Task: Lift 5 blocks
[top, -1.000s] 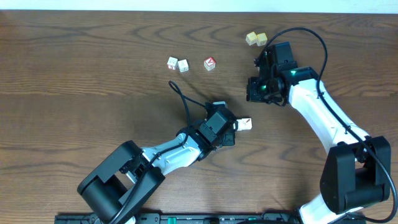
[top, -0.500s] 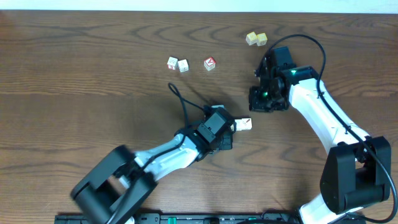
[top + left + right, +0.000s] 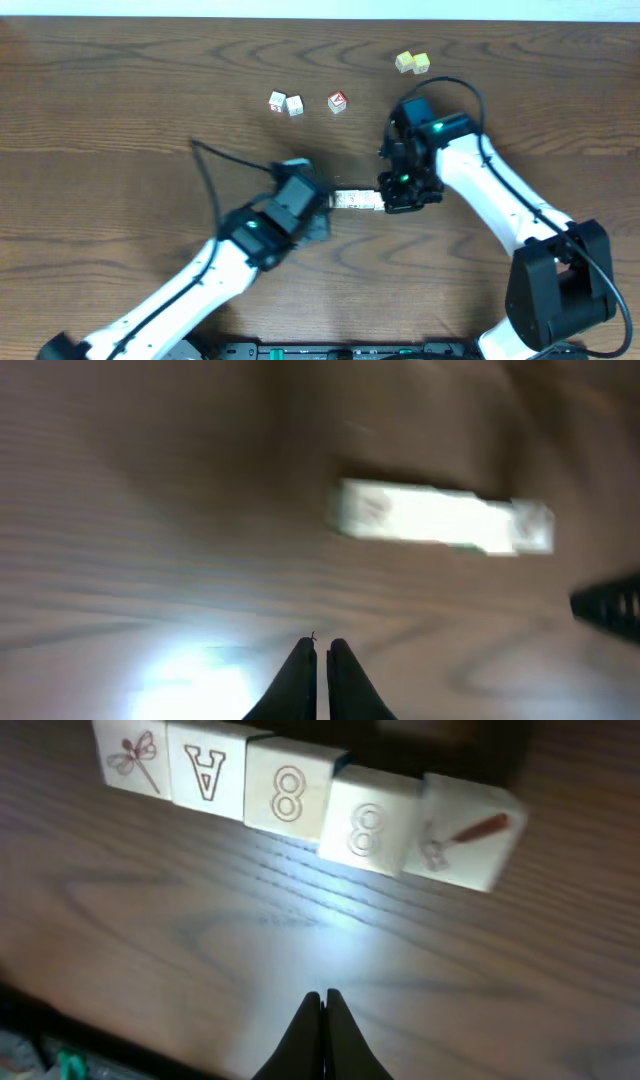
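Far left on the table (image 3: 100, 150), the left arm reaches in from the lower edge. The left gripper (image 3: 318, 650) has its two fingers pressed together with nothing between them. Its own camera is blurred, but it shows the tips aimed at the near end of the row and not touching it.

Above that, toward the back, sit two loose white cubes (image 3: 285, 103) side by side, then a cube with a red face (image 3: 337, 102). They lie well apart from the work.

In the middle lie the blocks (image 3: 288, 795), five in a line, end to end. In the right wrist view they read dragonfly, A, 8, 8, and then a last one with a reddish mark. That last block is twisted a little out of line. The row seems to rest flat on the wood.

Just right of the row is the right gripper (image 3: 322, 1000), also clenched on nothing. Its tips point at the row with bare wood between. Behind it, two pale yellow cubes (image 3: 411, 62) sit near the back edge.

As I judge it, the lining-up is done and both arms flank the row. The squeeze from both ends and the lift itself are not yet done. The skewed end block could let the row buckle.
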You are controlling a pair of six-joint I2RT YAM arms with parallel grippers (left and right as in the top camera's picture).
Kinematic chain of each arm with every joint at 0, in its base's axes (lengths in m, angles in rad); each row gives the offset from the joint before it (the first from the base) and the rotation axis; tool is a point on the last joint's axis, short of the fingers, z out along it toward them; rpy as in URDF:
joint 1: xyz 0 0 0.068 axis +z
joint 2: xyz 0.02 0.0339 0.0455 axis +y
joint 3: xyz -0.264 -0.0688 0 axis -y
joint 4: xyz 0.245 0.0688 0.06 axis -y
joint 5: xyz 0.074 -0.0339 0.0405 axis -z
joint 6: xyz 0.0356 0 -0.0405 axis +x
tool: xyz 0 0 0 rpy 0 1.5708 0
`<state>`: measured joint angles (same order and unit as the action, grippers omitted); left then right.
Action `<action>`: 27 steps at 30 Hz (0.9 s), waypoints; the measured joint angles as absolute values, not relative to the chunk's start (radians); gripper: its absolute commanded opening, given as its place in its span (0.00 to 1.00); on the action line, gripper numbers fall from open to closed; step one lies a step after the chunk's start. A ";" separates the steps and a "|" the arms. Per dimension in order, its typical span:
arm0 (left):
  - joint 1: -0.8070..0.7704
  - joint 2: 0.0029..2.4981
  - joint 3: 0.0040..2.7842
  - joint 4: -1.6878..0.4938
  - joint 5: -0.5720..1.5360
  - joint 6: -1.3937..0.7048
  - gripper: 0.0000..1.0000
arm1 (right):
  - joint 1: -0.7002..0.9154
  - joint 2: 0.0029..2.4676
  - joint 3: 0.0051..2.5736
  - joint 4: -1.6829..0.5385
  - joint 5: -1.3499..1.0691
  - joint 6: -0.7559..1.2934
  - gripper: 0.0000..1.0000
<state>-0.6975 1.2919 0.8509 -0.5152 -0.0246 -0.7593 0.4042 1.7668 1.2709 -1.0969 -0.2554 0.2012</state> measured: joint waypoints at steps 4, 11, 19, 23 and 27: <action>-0.599 1.269 0.850 -0.614 -0.059 -0.759 0.07 | 0.447 1.767 1.196 -1.006 -0.234 0.269 0.01; -0.476 1.270 0.850 -0.709 -0.078 -0.759 0.08 | 0.464 1.767 1.098 -0.888 -0.183 0.377 0.01; -0.445 1.270 0.850 -0.712 -0.082 -0.759 0.07 | 0.464 1.767 1.052 -0.775 -0.143 0.414 0.01; -0.445 1.270 0.850 -0.715 -0.082 -0.759 0.07 | 0.464 1.767 1.037 -0.745 -0.136 0.421 0.01; -0.445 1.270 0.850 -0.715 -0.082 -0.759 0.07 | 0.464 1.767 1.037 -0.736 -0.130 0.422 0.01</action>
